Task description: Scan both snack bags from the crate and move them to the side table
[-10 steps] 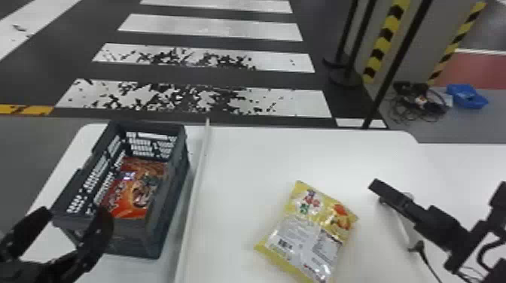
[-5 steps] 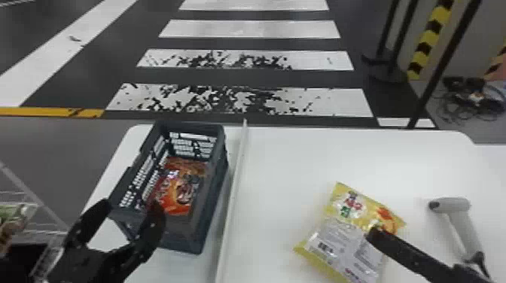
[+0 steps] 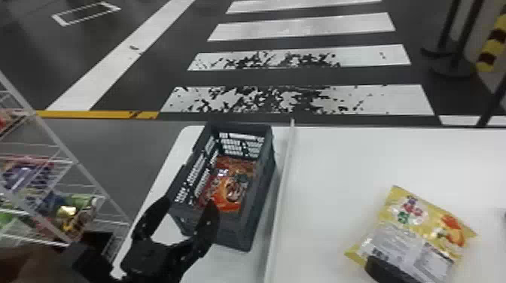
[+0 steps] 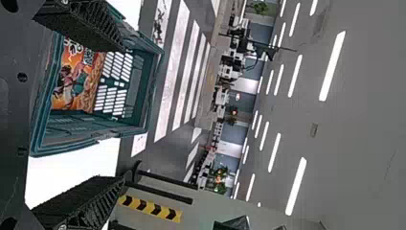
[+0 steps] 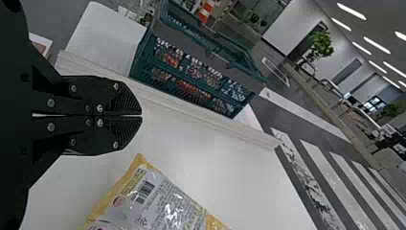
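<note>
Orange bag (image 3: 229,195): lying down inside the crate (image 3: 233,233), with a picture on its top side.
Crate: dark and open on top, with lots of holes in the walls; sitting on the left part of the white table (image 3: 339,162).
White strip (image 3: 283,188): running along the table, between the crate and the yellow bag (image 3: 418,222).
Yellow bag: lying on the table, well to the right of the crate; turned a bit, with yellow ends and a pale patch full of tiny print.
Left gripper (image 3: 189,202): at the near end of the crate, with its jaws wide apart; touching the crate or not, cannot tell.
Right gripper (image 3: 371,262): by the near side of the yellow bag, with its jaws closed up tight against each other; touching the bag or not, cannot tell.
Wire rack (image 3: 56,141): standing to the left of the table, with bright packs (image 3: 77,214) on it.
Floor (image 3: 124,158): grey and black past the table, with fat white stripes (image 3: 297,99), some of them chipped.
Striped post (image 3: 493,45): yellow and black, far off to the right.
</note>
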You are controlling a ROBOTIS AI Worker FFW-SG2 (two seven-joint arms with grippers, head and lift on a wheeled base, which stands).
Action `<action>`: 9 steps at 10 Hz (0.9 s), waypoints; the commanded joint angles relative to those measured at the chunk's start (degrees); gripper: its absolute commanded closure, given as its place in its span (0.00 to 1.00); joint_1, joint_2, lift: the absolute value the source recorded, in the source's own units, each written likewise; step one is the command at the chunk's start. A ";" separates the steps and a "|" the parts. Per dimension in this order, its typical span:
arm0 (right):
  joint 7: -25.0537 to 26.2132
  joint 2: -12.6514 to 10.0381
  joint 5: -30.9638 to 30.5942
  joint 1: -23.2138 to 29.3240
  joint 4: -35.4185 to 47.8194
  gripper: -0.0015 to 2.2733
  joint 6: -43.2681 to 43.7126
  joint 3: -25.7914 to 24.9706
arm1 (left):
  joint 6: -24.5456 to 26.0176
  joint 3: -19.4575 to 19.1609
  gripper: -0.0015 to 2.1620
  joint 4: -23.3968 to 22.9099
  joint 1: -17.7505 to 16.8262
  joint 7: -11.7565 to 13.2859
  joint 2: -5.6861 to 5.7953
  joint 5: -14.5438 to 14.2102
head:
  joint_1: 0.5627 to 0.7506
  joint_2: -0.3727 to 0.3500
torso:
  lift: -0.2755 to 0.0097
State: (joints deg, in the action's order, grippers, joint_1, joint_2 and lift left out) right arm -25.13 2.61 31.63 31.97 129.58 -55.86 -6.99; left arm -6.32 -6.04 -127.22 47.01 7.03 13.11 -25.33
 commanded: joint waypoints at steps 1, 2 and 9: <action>0.08 -0.15 -3.51 -2.96 -5.83 0.97 3.86 4.97 | -0.22 0.24 0.01 0.65 -0.69 -0.09 -0.02 0.02 | 0.70 0.88 | 0.63; 0.08 -0.15 -4.56 -4.54 -9.25 0.97 5.97 6.46 | -0.22 0.15 0.01 1.00 -0.87 -0.18 -0.02 0.02 | 0.70 0.92 | 0.63; -0.01 0.47 -5.88 -6.83 -19.45 0.97 9.84 3.30 | -0.22 0.85 0.01 1.09 -1.92 -0.44 -0.02 0.45 | 0.70 0.89 | 0.63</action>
State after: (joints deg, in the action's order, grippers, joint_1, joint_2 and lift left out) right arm -25.18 3.01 25.72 24.87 110.18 -45.99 -3.11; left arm -6.54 -5.34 -126.16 45.22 6.61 13.09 -24.92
